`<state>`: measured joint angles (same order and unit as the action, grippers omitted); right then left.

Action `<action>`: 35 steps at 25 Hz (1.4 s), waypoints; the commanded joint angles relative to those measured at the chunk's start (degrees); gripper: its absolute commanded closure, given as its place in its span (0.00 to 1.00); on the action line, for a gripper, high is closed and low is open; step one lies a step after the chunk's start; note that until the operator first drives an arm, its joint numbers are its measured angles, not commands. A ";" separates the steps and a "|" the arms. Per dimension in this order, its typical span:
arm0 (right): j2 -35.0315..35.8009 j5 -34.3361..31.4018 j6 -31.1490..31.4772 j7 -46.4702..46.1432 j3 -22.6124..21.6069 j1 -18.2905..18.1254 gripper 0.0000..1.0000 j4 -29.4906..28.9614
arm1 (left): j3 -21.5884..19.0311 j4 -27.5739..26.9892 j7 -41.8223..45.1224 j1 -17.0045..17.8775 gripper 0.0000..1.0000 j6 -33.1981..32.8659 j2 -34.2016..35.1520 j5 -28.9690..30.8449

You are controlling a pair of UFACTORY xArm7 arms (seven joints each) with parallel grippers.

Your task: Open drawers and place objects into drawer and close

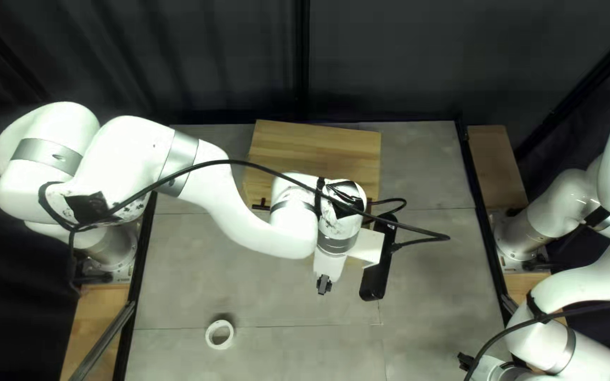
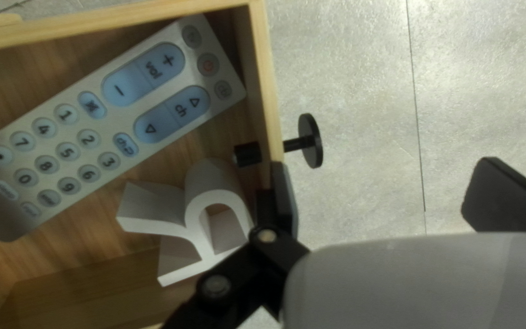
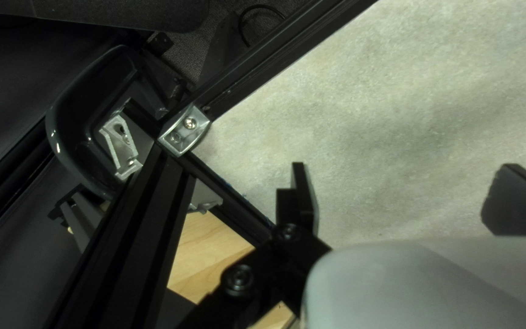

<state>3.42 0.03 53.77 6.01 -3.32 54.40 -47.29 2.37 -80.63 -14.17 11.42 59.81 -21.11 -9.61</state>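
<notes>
The left gripper (image 1: 324, 284) is hovering beside an open, light-wood drawer (image 2: 262, 79), its black fingers standing apart. One finger is lining up along the drawer's front wall, though whether it is touching the wood is impossible to tell, while the other is hanging over the grey tabletop (image 1: 199, 282). A round black knob (image 2: 310, 140) is jutting from the drawer front, ahead of the fingers and closer to the one at the wall. Inside the drawer, a long silver-grey remote with blue and grey buttons (image 2: 111, 122) is lying aslant, keys up, and a white, curved, letter-like piece (image 2: 202, 219) is sitting near it, close to the front wall. The left arm is reaching across a light-wood cabinet (image 1: 312, 141), partly hiding it. A white ring (image 1: 219, 334) is resting on the tabletop at the lower left of the top left view. At the lower right of that view, the right gripper (image 1: 465, 361) is holding its fingers apart above the tabletop, near a black metal frame (image 3: 263, 64) with a silver corner bracket (image 3: 184, 131).
</notes>
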 commanded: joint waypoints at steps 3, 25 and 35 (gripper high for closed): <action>0.00 0.00 0.00 0.00 0.00 0.00 0.00 0.00 | -0.01 -0.32 0.42 0.17 0.01 0.32 0.07 0.11; 0.00 0.00 0.00 0.00 0.00 0.00 0.00 0.00 | 2.40 -2.25 4.63 0.59 0.00 1.00 -1.03 4.53; 0.00 0.00 0.00 0.00 0.00 0.00 0.00 0.00 | 2.40 -1.94 5.00 0.44 0.00 0.11 -2.14 4.07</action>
<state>3.42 0.03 53.77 6.01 -3.32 54.40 -47.29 4.86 -82.23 -9.12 11.93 59.79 -22.91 -5.31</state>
